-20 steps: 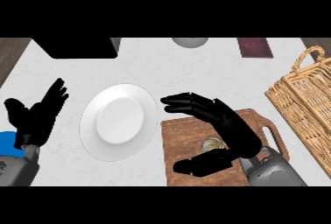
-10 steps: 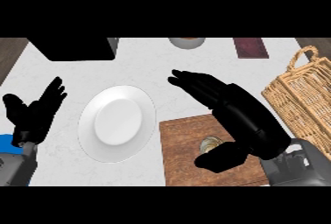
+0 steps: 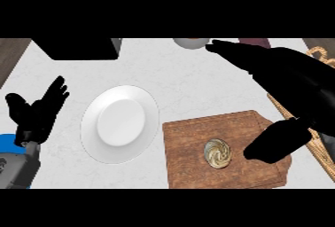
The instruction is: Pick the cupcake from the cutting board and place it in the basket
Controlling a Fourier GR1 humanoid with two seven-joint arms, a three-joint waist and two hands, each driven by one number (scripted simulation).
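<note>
The right hand, fingers straight and thumb spread, hovers over the board, thumb beside the cupcake, seemingly not touching; left hand rests open beside the plate.

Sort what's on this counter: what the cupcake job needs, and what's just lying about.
For the job: cupcake; cutting board under it; basket at the right edge; right hand, open.

Lying about: plate; black box; bowl at the far edge. The left hand rests open at the left.

The cupcake sits on the cutting board, right of the plate.
</note>
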